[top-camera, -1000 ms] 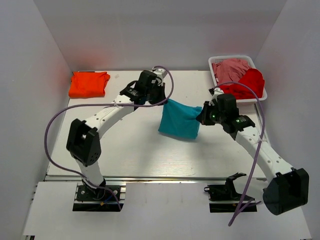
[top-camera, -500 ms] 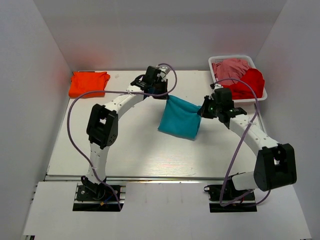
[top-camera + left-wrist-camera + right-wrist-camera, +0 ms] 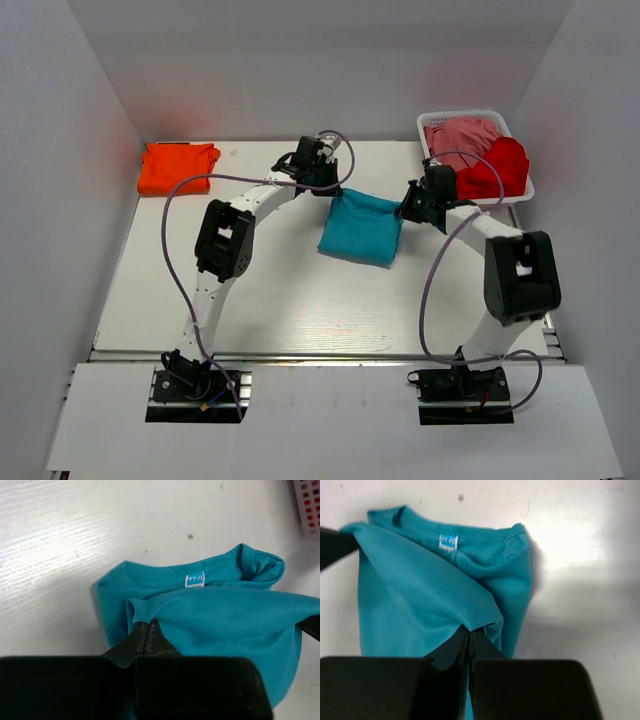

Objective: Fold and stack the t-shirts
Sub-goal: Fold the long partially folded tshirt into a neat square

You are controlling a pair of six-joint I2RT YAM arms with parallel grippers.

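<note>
Overhead, the teal t-shirt [image 3: 360, 232] lies mid-table, partly folded, with its far edge lifted between the 2 arms. The left gripper [image 3: 333, 190] is clamped on that edge's left corner and the right gripper [image 3: 407, 213] on its right corner. The orange t-shirt [image 3: 178, 167] sits as a folded rectangle at the far left corner of the table [image 3: 270, 300], well apart from the teal one. A red t-shirt [image 3: 497, 165] and a pink t-shirt [image 3: 460, 133] are heaped unfolded in the white basket [image 3: 468, 114] at the far right.

From the left wrist, the jaws are pinched tight on a tuck of teal cloth. Beneath it the collar, with its white neck label [image 3: 195, 580], rests on the table.

From the right wrist, the jaws are likewise closed on a pinch of the upper layer, which stretches left toward the other arm.

By my reading, 1 of 4 shirts is finished. The teal one is mid-fold and not yet stacked, and 2 wait in the basket.
</note>
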